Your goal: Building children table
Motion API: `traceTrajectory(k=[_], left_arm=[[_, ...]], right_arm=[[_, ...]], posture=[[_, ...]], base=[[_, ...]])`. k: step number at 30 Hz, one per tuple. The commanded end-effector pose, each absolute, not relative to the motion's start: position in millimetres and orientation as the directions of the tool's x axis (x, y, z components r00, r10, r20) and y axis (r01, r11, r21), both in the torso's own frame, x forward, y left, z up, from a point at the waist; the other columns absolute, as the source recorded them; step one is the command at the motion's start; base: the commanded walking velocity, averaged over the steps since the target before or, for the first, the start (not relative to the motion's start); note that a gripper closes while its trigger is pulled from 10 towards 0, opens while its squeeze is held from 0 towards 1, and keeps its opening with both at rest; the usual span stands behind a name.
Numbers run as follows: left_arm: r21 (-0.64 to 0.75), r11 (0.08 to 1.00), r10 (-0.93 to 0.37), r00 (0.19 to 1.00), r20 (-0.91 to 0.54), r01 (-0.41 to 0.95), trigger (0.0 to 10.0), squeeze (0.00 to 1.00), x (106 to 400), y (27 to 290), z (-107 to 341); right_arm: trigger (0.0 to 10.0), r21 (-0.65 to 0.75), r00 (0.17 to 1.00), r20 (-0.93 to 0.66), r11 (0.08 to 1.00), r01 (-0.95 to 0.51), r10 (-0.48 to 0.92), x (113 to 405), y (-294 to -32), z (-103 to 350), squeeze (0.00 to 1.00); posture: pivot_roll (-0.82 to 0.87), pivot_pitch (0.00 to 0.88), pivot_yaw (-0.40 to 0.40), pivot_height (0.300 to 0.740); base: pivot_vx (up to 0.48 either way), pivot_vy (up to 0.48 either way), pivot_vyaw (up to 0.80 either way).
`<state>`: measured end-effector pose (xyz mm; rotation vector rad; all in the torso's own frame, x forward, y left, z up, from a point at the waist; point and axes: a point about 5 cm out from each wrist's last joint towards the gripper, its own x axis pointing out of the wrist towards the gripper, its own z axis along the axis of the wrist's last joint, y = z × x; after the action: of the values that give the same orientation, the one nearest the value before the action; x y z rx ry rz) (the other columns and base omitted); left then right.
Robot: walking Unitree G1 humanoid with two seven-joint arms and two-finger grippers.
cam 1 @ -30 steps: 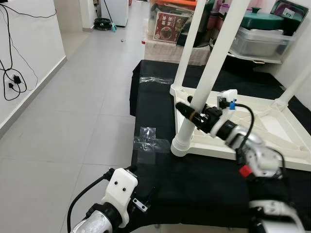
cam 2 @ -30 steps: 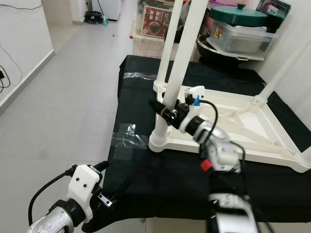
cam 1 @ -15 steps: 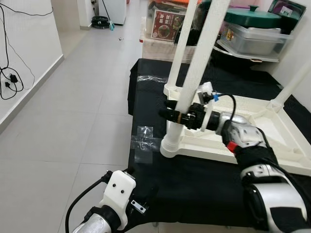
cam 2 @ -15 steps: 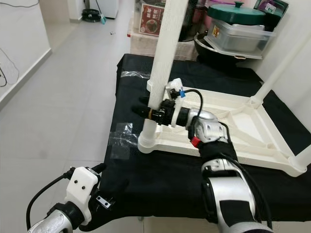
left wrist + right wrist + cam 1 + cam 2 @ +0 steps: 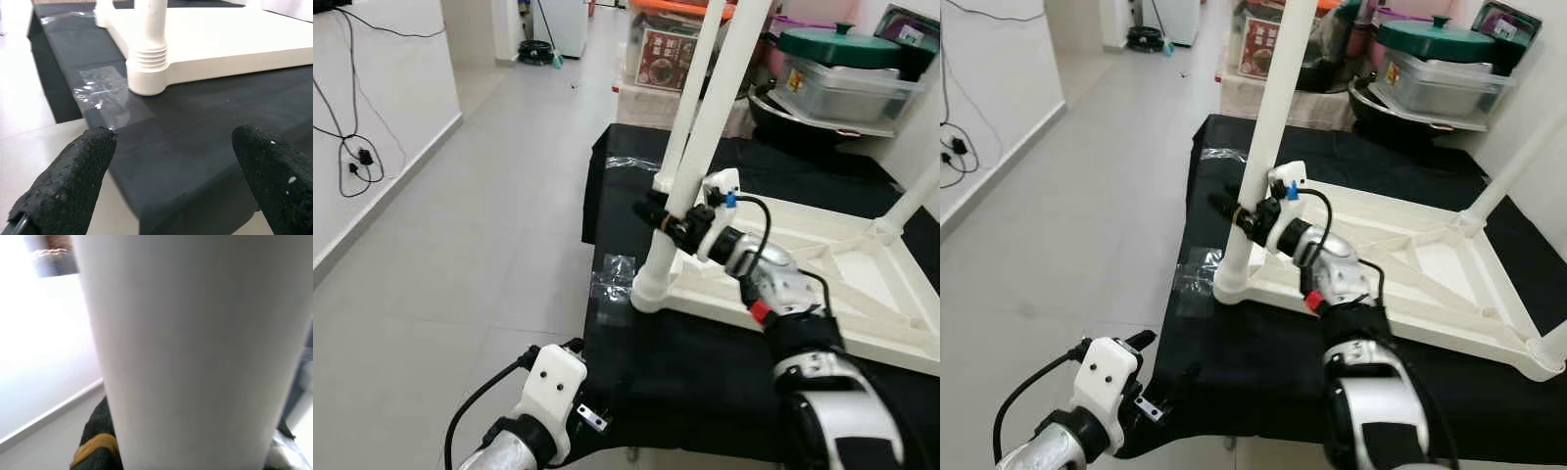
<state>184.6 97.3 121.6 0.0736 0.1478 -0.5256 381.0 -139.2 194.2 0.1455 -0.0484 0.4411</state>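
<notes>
One leg (image 5: 690, 157) stands in the near-left corner socket of the upturned children table (image 5: 862, 284) — right gripper (image 5: 668, 221) clamped round it, now at about the same height on the leg as a second ago, probably seating it; left gripper (image 5: 171, 181) hangs wide.

A black cloth (image 5: 705, 362) covers the desk, with clear tape (image 5: 615, 277) stuck near its edge. Behind it sit a green-lidded pot (image 5: 842, 44) on a clear bin (image 5: 837, 93) and a red box (image 5: 661, 59). Cables (image 5: 357, 157) hang on the white wall.
</notes>
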Motion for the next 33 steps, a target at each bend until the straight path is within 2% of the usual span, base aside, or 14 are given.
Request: traceTrajectory(k=[1, 5, 13, 14, 15, 16, 17, 18, 19, 22, 23, 27, 29, 33], left_arm=[[0.023, 0.858, -0.502, 0.848, -0.173, 0.512, 10.0, 0.00, 184, 98, 118], [0.023, 0.858, -0.503, 0.847, -0.171, 0.514, 10.0, 0.00, 186, 97, 118], [0.023, 0.864, -0.493, 0.854, -0.169, 0.503, 10.0, 0.00, 185, 97, 118], [0.022, 0.865, -0.490, 0.855, -0.169, 0.501, 10.0, 0.00, 185, 97, 118], [0.022, 0.865, -0.490, 0.855, -0.169, 0.501, 10.0, 0.00, 185, 97, 118], [0.021, 0.866, -0.489, 0.856, -0.168, 0.499, 10.0, 0.00, 185, 97, 118], [0.019, 0.866, -0.489, 0.856, -0.168, 0.499, 10.0, 0.00, 185, 97, 118], [0.019, 0.866, -0.489, 0.856, -0.168, 0.499, 10.0, 0.00, 185, 97, 118], [0.018, 0.867, -0.489, 0.856, -0.168, 0.499, 10.0, 0.00, 185, 97, 118], [0.014, 0.866, -0.492, 0.854, -0.169, 0.501, 10.0, 0.00, 186, 96, 118], [0.012, 0.865, -0.493, 0.853, -0.169, 0.502, 10.0, 0.00, 186, 96, 118], [0.011, 0.864, -0.494, 0.853, -0.170, 0.503, 10.0, 0.00, 186, 96, 118], [0.010, 0.863, -0.496, 0.851, -0.171, 0.505, 10.0, 0.00, 187, 96, 117], [0.010, 0.863, -0.496, 0.852, -0.170, 0.505, 10.0, 0.00, 187, 96, 117]], right_arm=[[0.0, 0.147, 0.991, -0.015, 0.981, -0.130, 0.133, 378, -172, 179, 0.00], [0.0, 0.122, 0.965, -0.062, 0.958, 0.259, -0.253, 359, -174, 171, 0.00], [0.0, 0.173, 0.949, -0.084, 0.933, 0.315, -0.305, 358, -150, 172, 0.00], [6.9, 0.183, 0.948, -0.091, 0.930, 0.318, -0.306, 358, -143, 174, 0.00], [6.9, 0.183, 0.948, -0.091, 0.930, 0.318, -0.306, 358, -143, 174, 0.00], [10.0, 0.207, 0.959, -0.082, 0.937, 0.281, -0.270, 360, -135, 176, 0.00], [10.0, 0.237, 0.972, -0.061, 0.942, 0.237, -0.228, 360, -127, 180, 0.53], [10.0, 0.237, 0.972, -0.061, 0.942, 0.237, -0.228, 360, -127, 180, 0.53], [10.0, 0.257, 0.982, -0.027, 0.948, 0.186, -0.185, 360, -123, 184, 1.00], [10.0, 0.268, 0.991, 0.027, 0.956, 0.117, -0.129, 359, -128, 191, 1.00], [10.0, 0.268, 0.995, 0.050, 0.961, 0.071, -0.087, 359, -133, 194, 0.00], [10.0, 0.257, 0.997, 0.078, 0.966, -0.005, -0.016, 361, -141, 197, 0.00], [10.0, 0.274, 0.946, 0.072, 0.905, -0.324, 0.317, 362, -155, 193, 0.00], [10.0, 0.287, 0.890, 0.073, 0.845, -0.452, 0.451, 359, -156, 193, 0.00]], posture=[[0.15, 0.006, -0.117, 0.740], [0.16, 0.009, -0.127, 0.740], [0.17, 0.014, -0.137, 0.740], [0.16, 0.016, -0.137, 0.740], [0.16, 0.016, -0.137, 0.740], [0.16, 0.018, -0.140, 0.740], [0.16, 0.019, -0.140, 0.740], [0.16, 0.019, -0.140, 0.740], [0.15, 0.018, -0.136, 0.740], [0.15, 0.019, -0.134, 0.740], [0.15, 0.019, -0.133, 0.740], [0.15, 0.018, -0.133, 0.740], [0.14, 0.016, -0.132, 0.740], [0.15, 0.017, -0.135, 0.740]], base=[[0.000, 0.000, 0.00], [0.000, 0.000, 0.00], [0.000, 0.000, 0.00], [0.000, 0.000, 0.00], [0.000, 0.000, 0.00], [0.000, 0.000, 0.00], [0.000, 0.000, 0.00], [0.000, 0.000, 0.00], [0.000, 0.000, 0.00], [0.000, 0.000, 0.00], [0.000, 0.000, 0.00], [0.000, 0.000, 0.00], [0.000, 0.000, 0.00], [0.000, 0.000, 0.00]])
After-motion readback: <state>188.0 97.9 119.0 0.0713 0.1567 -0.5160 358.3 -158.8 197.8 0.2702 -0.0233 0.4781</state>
